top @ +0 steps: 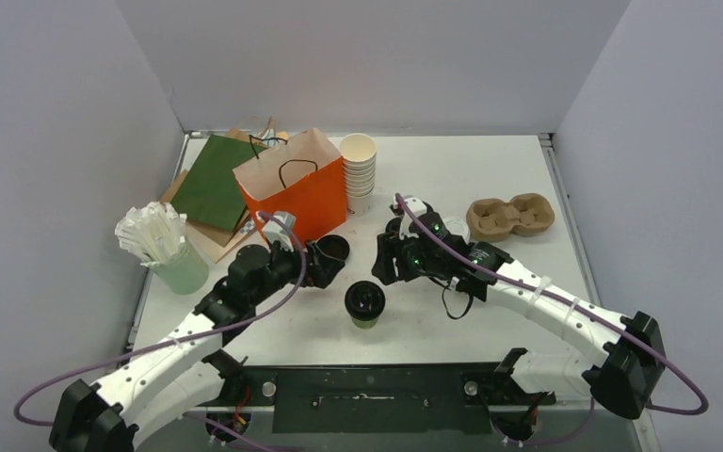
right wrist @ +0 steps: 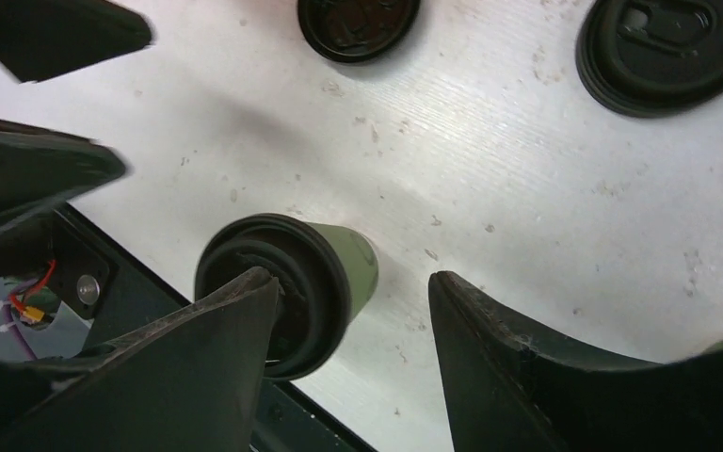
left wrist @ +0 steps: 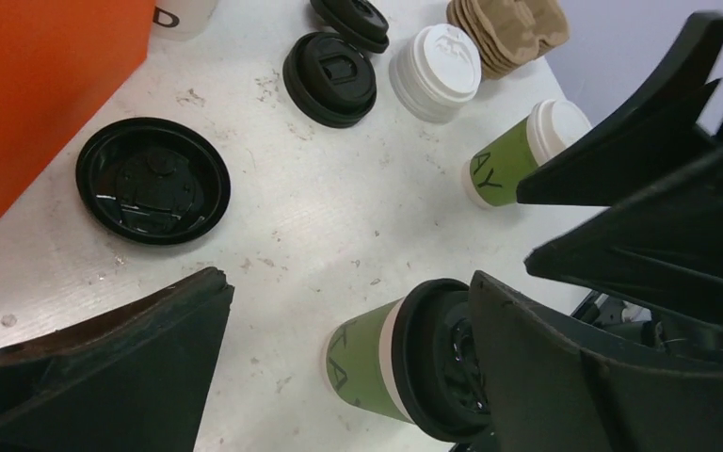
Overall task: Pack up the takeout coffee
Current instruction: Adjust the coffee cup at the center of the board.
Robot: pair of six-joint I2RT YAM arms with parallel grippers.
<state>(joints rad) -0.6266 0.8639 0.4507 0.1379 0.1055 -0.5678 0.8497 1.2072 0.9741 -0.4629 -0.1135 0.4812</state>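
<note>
One takeout coffee with a black lid stands upright on the table near the front edge. It also shows in the left wrist view and the right wrist view. A second coffee with a white lid stands further right, near the right arm. My left gripper is open and empty, hovering just behind and left of the black-lidded cup. My right gripper is open and empty, hovering just behind and right of that cup. An orange paper bag stands open behind the left gripper.
A stack of lidless white cups stands beside the bag. Loose black lids, white lids and cardboard cup carriers lie behind the grippers. A green bag lies flat and a straw holder stands at the left.
</note>
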